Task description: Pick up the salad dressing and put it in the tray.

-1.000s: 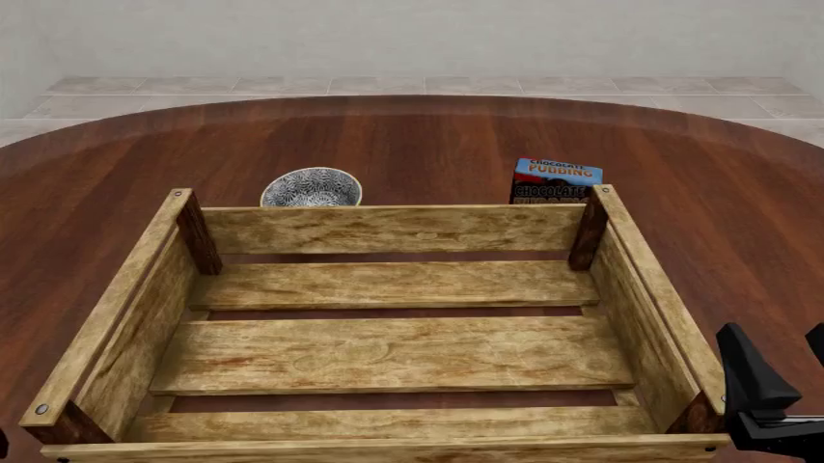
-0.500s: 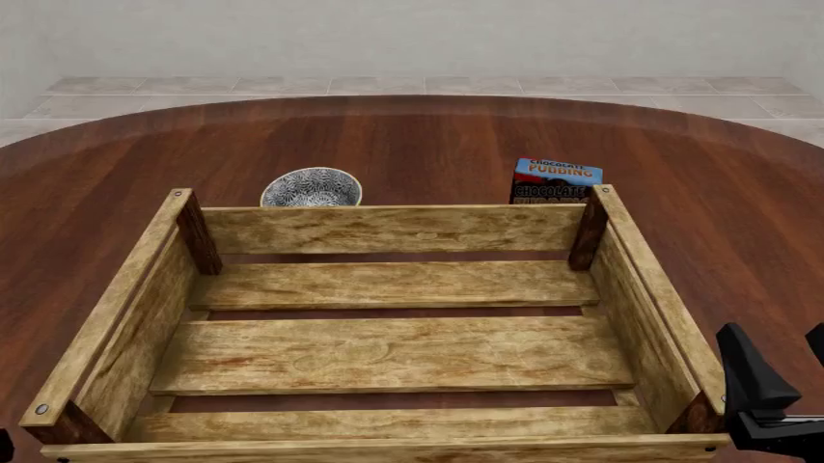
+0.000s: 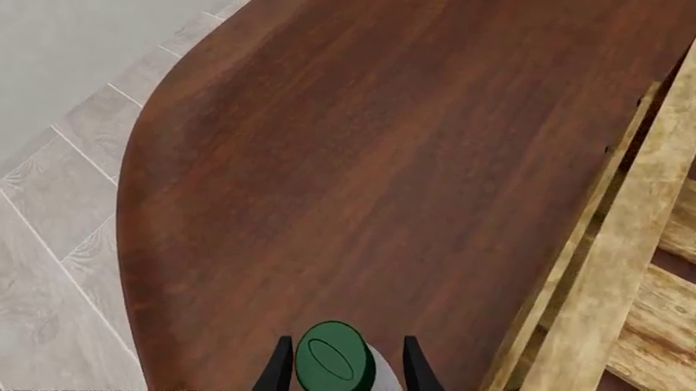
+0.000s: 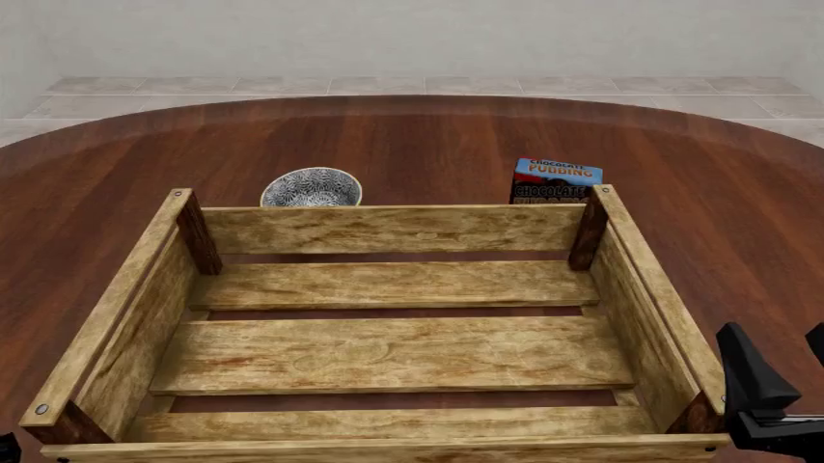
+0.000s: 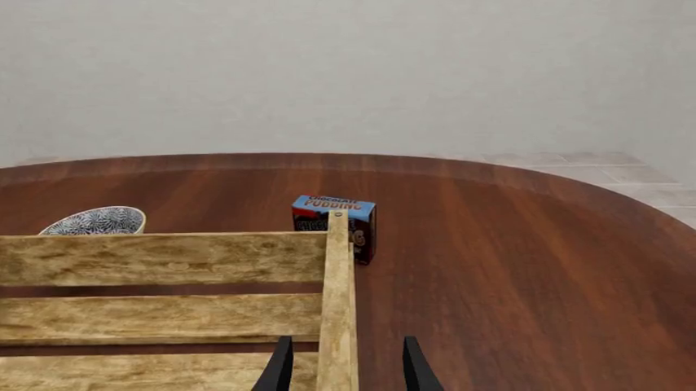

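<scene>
The salad dressing [image 3: 329, 363] shows only in the left wrist view, as a dark green cap on a white bottle standing on the table just outside the tray's left wall. My left gripper [image 3: 345, 354] is open, with one finger on each side of the cap, and no contact shows. In the front view only a dark tip of the gripper shows at the bottom left corner [image 4: 7, 449]. The tray [image 4: 399, 229] is the big wooden crate in the middle, with nothing in it. My right gripper [image 4: 781, 359] is open and empty outside the tray's near right corner, over its right wall [image 5: 338, 326].
A patterned black-and-white bowl [image 4: 311, 187] stands behind the tray's far left wall. A blue-and-red chocolate pudding box [image 4: 555, 180] stands behind its far right corner. The table's curved edge [image 3: 130, 244] and tiled floor lie beyond the bottle.
The dark tip of my left gripper has crept slightly further into the front view's bottom left corner. The right gripper and all objects stay put.
</scene>
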{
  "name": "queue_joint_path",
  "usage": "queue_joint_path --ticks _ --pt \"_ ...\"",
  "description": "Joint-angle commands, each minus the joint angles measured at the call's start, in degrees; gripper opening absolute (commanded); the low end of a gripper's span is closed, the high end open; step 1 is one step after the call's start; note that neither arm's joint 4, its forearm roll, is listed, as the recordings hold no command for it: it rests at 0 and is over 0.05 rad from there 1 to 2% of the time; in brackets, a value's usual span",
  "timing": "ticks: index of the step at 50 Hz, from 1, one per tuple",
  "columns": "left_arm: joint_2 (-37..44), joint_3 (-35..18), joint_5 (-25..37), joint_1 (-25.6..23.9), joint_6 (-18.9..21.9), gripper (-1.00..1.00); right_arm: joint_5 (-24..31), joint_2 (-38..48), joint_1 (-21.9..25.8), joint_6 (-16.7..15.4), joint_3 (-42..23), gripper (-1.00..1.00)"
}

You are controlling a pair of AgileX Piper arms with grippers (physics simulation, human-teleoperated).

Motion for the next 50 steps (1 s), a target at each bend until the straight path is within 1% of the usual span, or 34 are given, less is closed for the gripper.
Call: queue_joint_path --ticks 1,8,11,12,24,27,31,42,50 --pt "1.28 0.48 -1.29 0.12 0.11 -1.0 -0.14 0.15 -0.18 0.14 0.0 1.0" --pt "0.49 -0.29 -0.46 0.17 -0.12 -1.0 -0.21 0.22 -0.29 0.21 -0.01 1.0" --pt "1.12 0.04 -1.36 0.48 0.21 -1.0 -0.35 0.35 -0.39 0.27 -0.01 1.0" --pt "1.16 0.21 -1.79 0.95 1.23 -1.0 -0.26 0.26 -0.42 0.29 0.0 1.0" --pt "0.14 -0.42 -0.66 -0.03 1.46 -1.0 -0.05 -0.02 -0.54 0.35 0.0 1.0" --pt "0.28 -1.05 -0.5 -0.25 1.27 -1.0 0.2 -0.3 -0.62 0.39 -0.02 1.0" --pt "-1.83 -2.66 1.79 -0.99 0.99 -1.0 0.14 -0.26 -0.72 0.41 -0.03 1.0" --pt "-3.2 -5.45 3.09 -1.53 0.97 -1.0 0.53 -0.69 -0.94 0.55 -0.01 1.0" --pt "-4.42 -8.74 4.89 -3.43 0.05 -1.0 0.9 -1.02 -1.14 0.69 -0.07 1.0"
